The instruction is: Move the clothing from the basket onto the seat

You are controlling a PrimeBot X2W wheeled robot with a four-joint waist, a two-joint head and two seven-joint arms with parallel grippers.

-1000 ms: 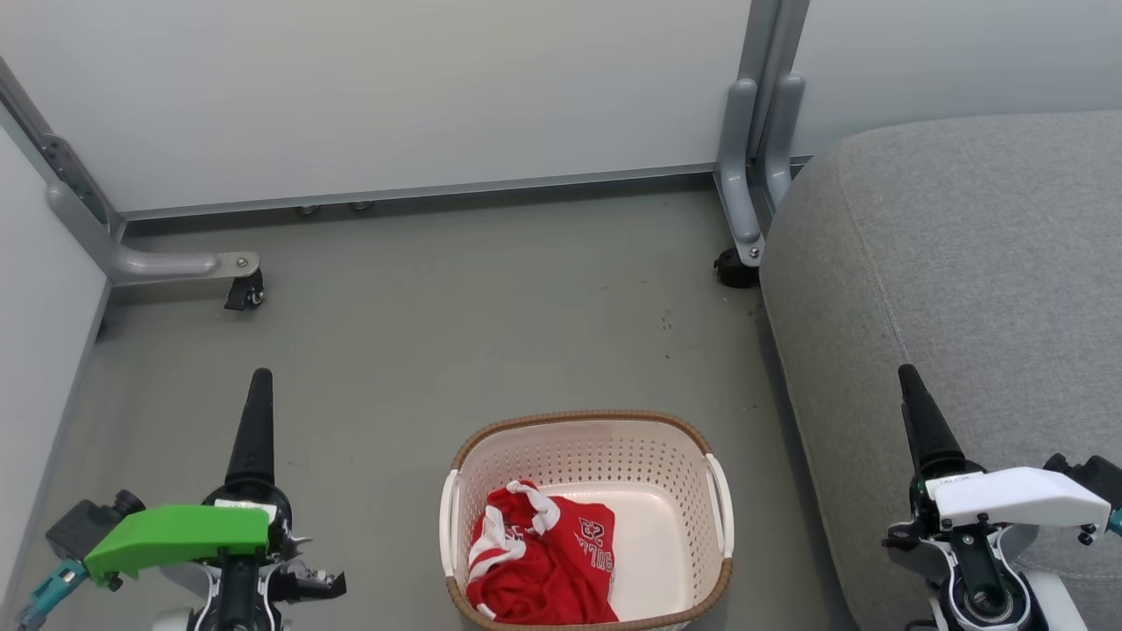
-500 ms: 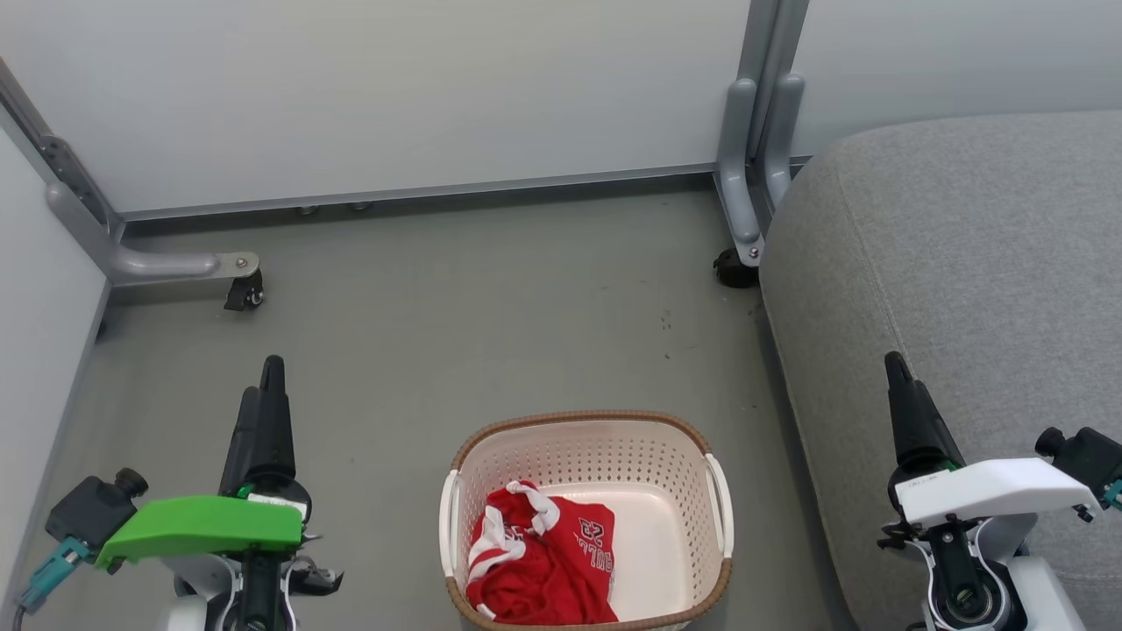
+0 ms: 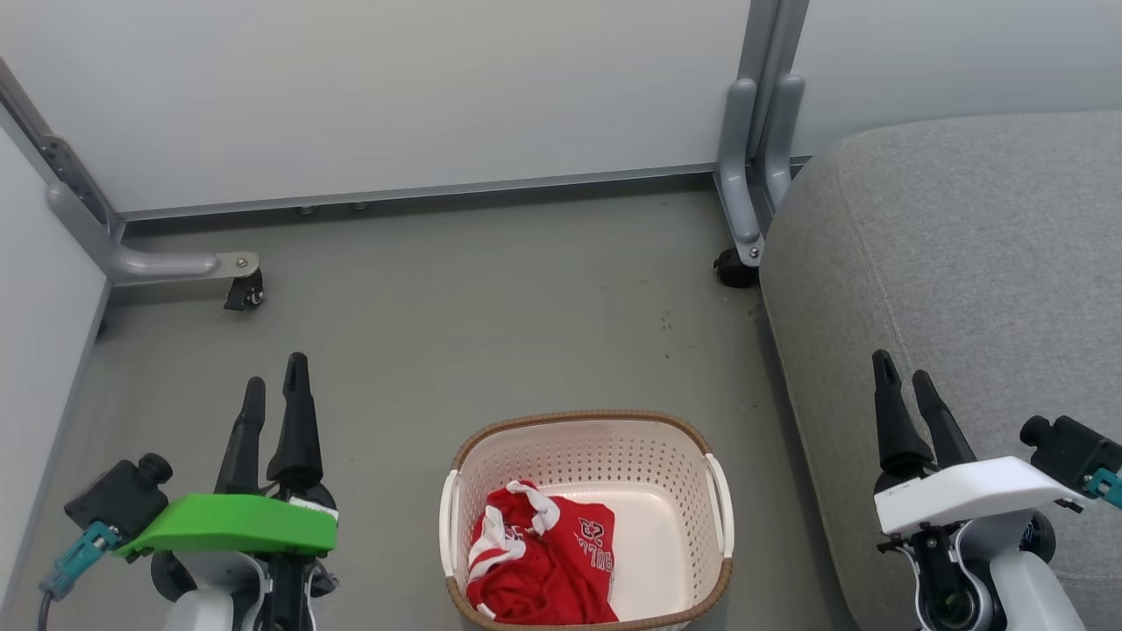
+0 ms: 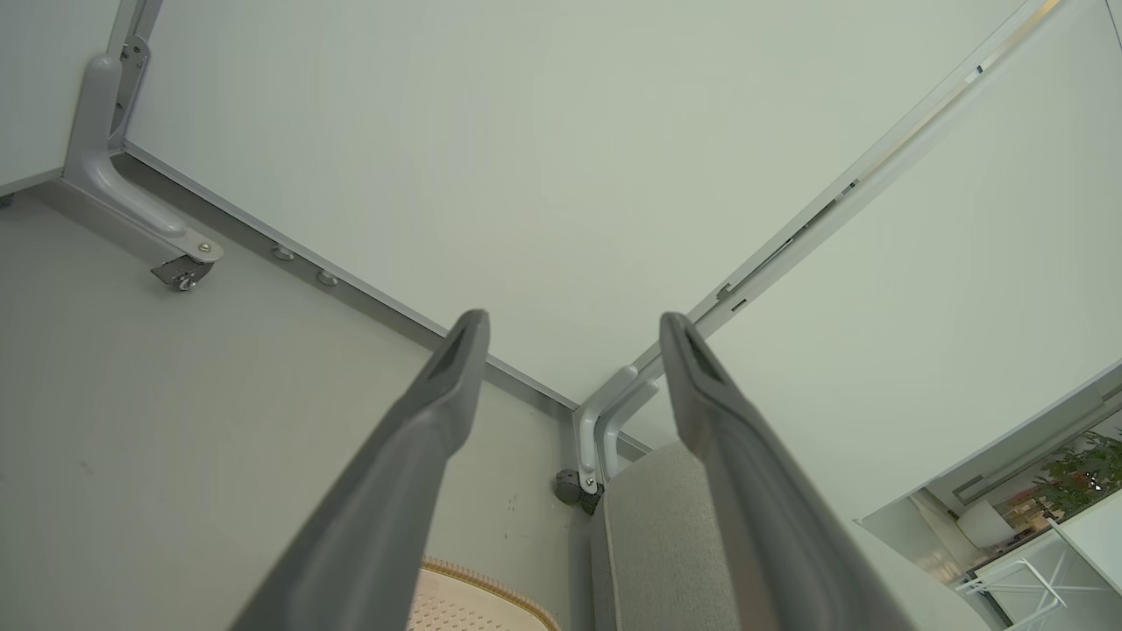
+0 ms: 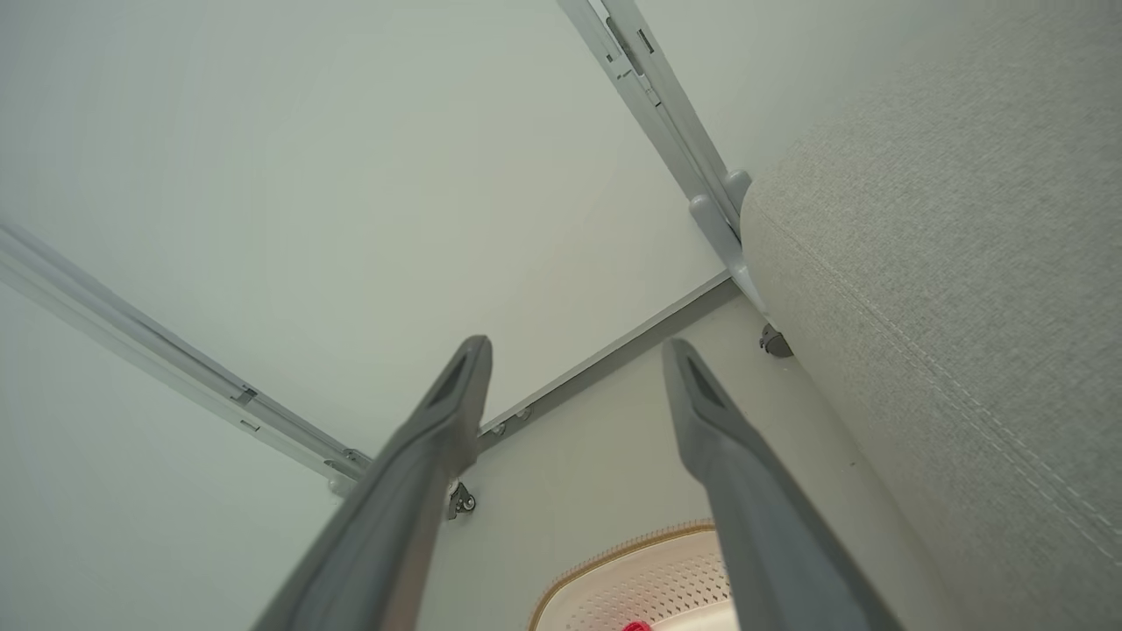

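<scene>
Left gripper [image 3: 275, 370] and right gripper [image 3: 900, 365] rolled, fingers [image 3: 298, 421] apart, clear of basket rim [image 3: 578, 417].

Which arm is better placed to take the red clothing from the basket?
Probably the left: the clothing lies bunched in the left half of the basket, nearer the open left gripper. The right gripper, also open, is by the seat.

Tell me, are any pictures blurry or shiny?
Head view: sharp, evenly lit, holes in the basket clear. Left wrist view: the left gripper blurs toward the bottom edge. Right wrist view: the right gripper too; the seat looks crisp.
</scene>
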